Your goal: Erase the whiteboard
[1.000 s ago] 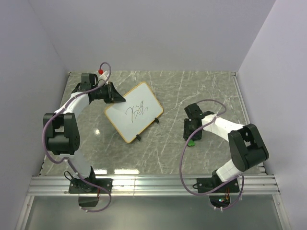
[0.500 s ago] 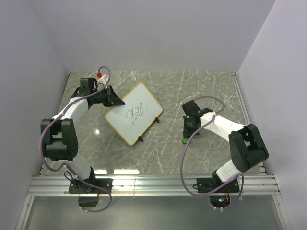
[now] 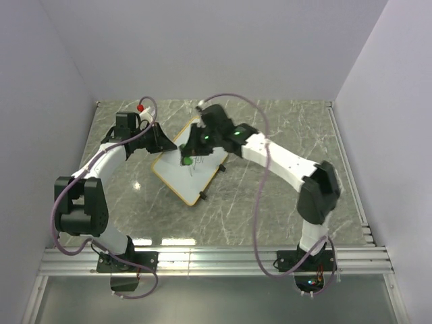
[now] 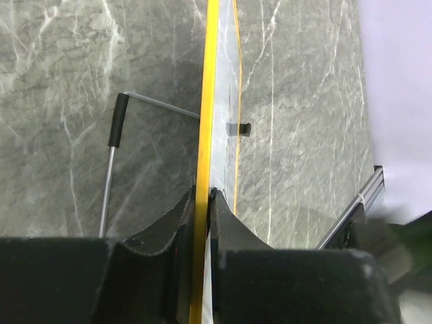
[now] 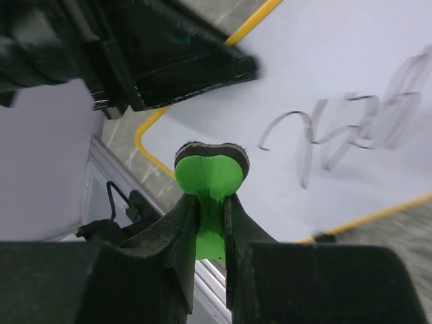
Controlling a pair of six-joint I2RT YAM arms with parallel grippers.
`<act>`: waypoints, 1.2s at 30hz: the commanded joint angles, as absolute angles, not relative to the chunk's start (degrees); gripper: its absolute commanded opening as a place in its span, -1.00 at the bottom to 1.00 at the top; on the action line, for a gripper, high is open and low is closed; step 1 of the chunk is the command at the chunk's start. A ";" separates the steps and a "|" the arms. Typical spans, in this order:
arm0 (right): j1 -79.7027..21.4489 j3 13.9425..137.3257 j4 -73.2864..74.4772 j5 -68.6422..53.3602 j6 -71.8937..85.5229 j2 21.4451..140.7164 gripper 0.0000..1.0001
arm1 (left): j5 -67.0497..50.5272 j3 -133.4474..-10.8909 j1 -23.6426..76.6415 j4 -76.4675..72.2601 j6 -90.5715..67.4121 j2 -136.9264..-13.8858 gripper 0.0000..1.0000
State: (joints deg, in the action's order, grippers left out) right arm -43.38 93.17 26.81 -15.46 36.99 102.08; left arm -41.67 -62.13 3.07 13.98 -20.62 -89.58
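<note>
Swung across the table (image 3: 283, 209) to the still-scribbled whiteboard (image 3: 199, 181), green eraser (image 5: 209, 177) clenched in the right gripper (image 5: 210, 206), board tilted up left of centre with frame pinched by the left gripper (image 4: 202, 202), wiping seemingly imminent.

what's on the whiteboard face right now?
A black scribble, unerased, on the whiteboard. The green eraser, held in the right hand, sits over the face beside the scribble; contact is unclear. Whatever lies under the eraser is hidden.
</note>
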 commanded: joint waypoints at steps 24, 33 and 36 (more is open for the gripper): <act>-44.65 82.64 20.15 -0.53 45.52 116.98 -1.00 | -30.76 -57.04 4.92 21.01 -18.54 -81.21 -0.99; -46.66 76.10 17.30 -0.97 49.92 113.29 -1.00 | -29.09 -56.51 5.98 20.13 -18.98 -80.51 -0.99; -49.47 80.94 18.72 -0.62 50.36 111.28 -1.00 | -28.22 -56.25 6.15 19.95 -19.16 -79.98 -0.99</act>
State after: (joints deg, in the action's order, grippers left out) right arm -45.39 78.39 15.66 -3.46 49.47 109.38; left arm -33.56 -57.19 5.26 15.77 -19.20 -82.39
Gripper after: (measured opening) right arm 0.276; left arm 0.151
